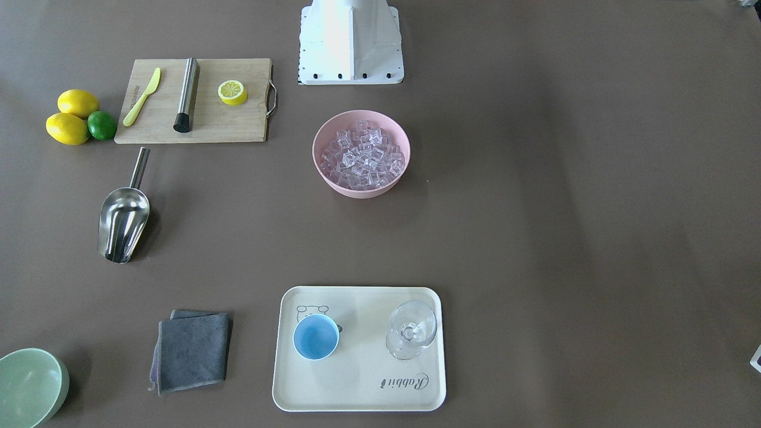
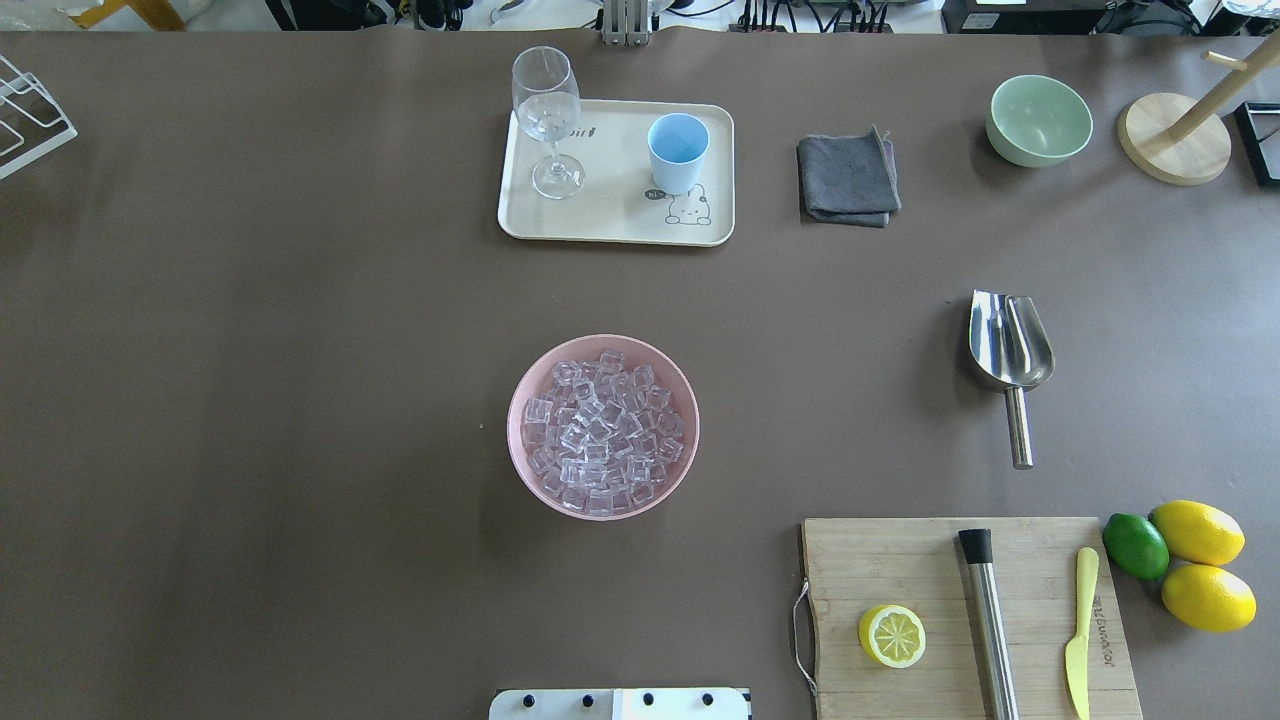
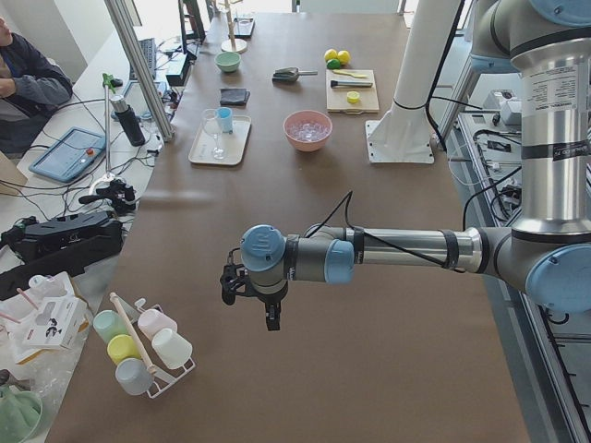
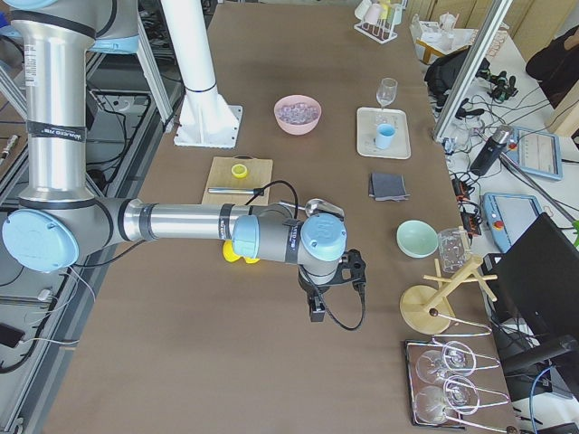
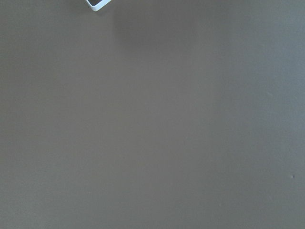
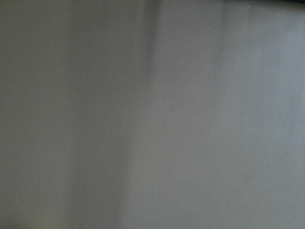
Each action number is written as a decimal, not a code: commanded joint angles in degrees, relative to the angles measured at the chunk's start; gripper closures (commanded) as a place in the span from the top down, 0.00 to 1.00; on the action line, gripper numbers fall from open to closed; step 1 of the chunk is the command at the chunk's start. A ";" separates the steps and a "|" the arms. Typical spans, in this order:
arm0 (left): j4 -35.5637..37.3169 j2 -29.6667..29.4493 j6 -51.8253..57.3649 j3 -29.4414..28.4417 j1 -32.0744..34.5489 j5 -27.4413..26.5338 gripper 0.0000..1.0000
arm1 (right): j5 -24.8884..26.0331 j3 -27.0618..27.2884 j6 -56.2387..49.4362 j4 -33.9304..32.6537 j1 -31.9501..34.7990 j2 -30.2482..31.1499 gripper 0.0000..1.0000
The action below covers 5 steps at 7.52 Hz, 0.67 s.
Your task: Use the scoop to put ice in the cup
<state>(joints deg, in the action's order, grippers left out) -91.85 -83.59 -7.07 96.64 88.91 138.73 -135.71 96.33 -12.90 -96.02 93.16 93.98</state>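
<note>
A brown table (image 2: 300,400) is showing in every view. Only the two side views are showing the arms. In them the left gripper (image 3: 270,318) and the right gripper (image 4: 317,312) are hanging over bare tabletop at opposite ends, well apart from the objects. How far their jaws are parted cannot be told, but they are holding nothing. Both wrist cameras are showing mostly plain brown surface. A wooden cutting board (image 2: 900,560) is lying at the robot's right. On the far side, a cream tray (image 2: 610,215) is carrying the word "Rabbit", readable in the front-facing view. A pink bowl (image 2: 520,450) at the centre is holding the ice (image 2: 600,430). The scoop (image 2: 1008,350) is lying on the table beyond the board, handle toward the robot. The cup (image 2: 678,150) is standing upright on the tray, near a stemmed glass (image 2: 547,110).
</note>
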 commanded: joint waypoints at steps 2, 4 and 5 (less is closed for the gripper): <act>0.09 0.00 -0.05 0.12 0.03 0.05 0.98 | -0.08 0.00 0.42 -0.04 0.00 0.06 1.00; 0.00 0.00 -0.05 0.12 -0.14 0.05 0.98 | -0.08 -0.27 0.33 -0.04 0.00 0.15 1.00; 0.09 0.00 -0.05 0.21 -0.23 -0.03 0.98 | -0.17 -0.09 0.25 -0.13 0.00 0.59 1.00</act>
<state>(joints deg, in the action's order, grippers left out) -91.83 -83.58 -7.12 96.77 88.86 138.77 -135.80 96.09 -12.61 -96.07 93.16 94.13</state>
